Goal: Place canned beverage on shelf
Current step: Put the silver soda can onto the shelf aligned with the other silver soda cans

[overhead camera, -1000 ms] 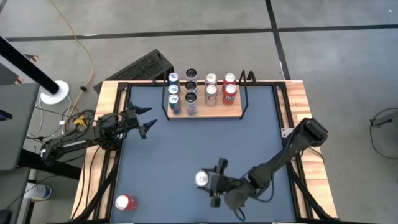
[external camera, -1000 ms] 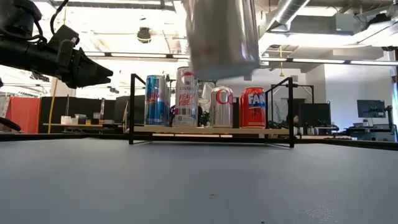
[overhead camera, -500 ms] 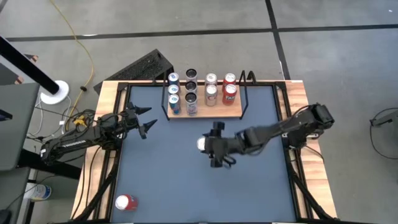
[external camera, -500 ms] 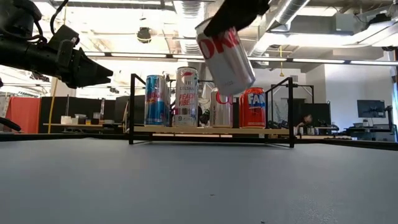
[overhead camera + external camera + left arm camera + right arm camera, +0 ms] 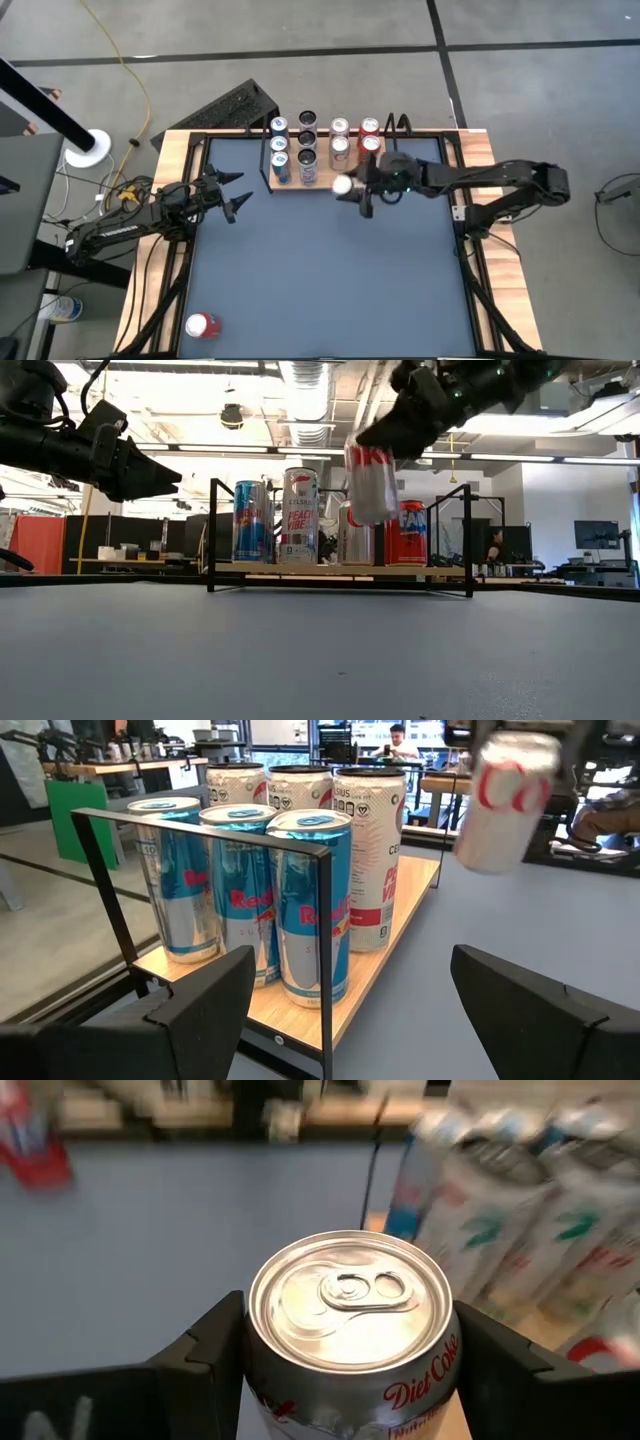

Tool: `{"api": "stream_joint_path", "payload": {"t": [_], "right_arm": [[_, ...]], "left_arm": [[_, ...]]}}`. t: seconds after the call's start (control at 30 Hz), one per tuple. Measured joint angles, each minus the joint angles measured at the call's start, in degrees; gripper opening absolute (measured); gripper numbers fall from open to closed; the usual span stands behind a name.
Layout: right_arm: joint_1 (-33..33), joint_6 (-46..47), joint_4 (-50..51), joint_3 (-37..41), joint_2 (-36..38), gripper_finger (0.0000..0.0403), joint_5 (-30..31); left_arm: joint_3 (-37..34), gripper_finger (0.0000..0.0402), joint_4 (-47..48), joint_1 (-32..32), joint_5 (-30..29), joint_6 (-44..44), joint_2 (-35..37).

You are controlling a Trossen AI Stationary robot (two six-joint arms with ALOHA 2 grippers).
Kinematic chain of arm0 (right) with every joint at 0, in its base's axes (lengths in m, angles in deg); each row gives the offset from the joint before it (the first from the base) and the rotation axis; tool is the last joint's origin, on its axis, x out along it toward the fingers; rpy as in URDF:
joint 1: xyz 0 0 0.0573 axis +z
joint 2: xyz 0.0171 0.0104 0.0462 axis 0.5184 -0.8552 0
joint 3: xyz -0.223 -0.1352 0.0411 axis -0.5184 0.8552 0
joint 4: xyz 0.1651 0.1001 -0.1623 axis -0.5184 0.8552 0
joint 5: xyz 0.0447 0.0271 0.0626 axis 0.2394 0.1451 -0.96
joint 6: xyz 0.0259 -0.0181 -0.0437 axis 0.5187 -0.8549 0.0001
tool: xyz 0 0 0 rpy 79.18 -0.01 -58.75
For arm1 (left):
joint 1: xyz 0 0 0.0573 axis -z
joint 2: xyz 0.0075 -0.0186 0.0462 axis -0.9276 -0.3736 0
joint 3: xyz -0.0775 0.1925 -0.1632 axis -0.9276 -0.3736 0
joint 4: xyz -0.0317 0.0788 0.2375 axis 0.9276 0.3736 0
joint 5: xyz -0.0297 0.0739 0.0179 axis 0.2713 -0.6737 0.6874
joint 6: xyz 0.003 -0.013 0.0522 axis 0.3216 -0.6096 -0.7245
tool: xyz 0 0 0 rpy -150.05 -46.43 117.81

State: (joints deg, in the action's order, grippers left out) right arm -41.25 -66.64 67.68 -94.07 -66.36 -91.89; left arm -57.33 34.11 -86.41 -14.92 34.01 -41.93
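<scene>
The shelf [image 5: 383, 183] is a light-wood board in a black rail frame at the table's far edge; it also shows in the low view [image 5: 300, 568]. Several cans stand upright on it. My right gripper [image 5: 362, 190] is shut on a silver Diet Coke can [image 5: 343, 185] just in front of the shelf's near edge, seen in the low view [image 5: 370, 482] above board height. My left gripper [image 5: 236, 193] is open and empty, left of the shelf, its fingers [image 5: 200, 1010] pointing at the shelf's left end. My right gripper pinches the can's side wall [image 5: 262, 1380] between its two fingers, one finger [image 5: 205, 1355] on each side, a little below the top rim. The fingers come about level from the table's right side. The can is lifted clear, top up, slightly tilted.
A red can [image 5: 202, 324] stands on the table near the near left corner. A black mesh rack [image 5: 235, 105] sits beyond the far left corner. The shelf holds blue Red Bull cans [image 5: 310, 910], tall white cans [image 5: 300, 515] and a red Fanta can [image 5: 408, 535].
My right gripper has carried the silver can from near the table's near edge toward the far edge, up to the shelf's front. The can stayed clear of the table and is nearly upright.
</scene>
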Motion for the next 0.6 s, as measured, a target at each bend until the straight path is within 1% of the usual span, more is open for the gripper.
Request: {"api": "stream_joint_path", "payload": {"t": [0.07, 0.17, 0.23, 0.33, 0.47, 0.6], "right_arm": [[-2.4, 2.7, -4.5, 1.8, 1.3, 0.0257, -2.9], [-3.0, 4.7, -7.1, 1.8, 1.2, 0.0276, -3.3], [-2.5, 2.4, -7.7, 1.8, 0.4, 0.0288, -3.1], [-2.3, -0.1, -12.2, 1.8, -2.6, 0.0297, -3.2], [-3.4, -4.1, -15.8, 1.8, -5.9, 0.0296, -2.7], [-5.9, -4.2, -17.1, 1.8, -8.5, 0.0291, -3.0]], "left_arm": [[0.0, 0.0327, 0.0, 0.0, 0.0, 0.0, 0.0], [0.0, 0.0327, 0.0, 0.0, 0.0, 0.0, 0.0], [0.0, 0.0327, 0.0, 0.0, 0.0, 0.0, 0.0], [0.0, 0.0327, 0.0, 0.0, 0.0, 0.0, 0.0], [0.0, 0.0327, 0.0, 0.0, 0.0, 0.0, 0.0], [0.0, 0.0327, 0.0, 0.0, 0.0, 0.0, 0.0]]}}
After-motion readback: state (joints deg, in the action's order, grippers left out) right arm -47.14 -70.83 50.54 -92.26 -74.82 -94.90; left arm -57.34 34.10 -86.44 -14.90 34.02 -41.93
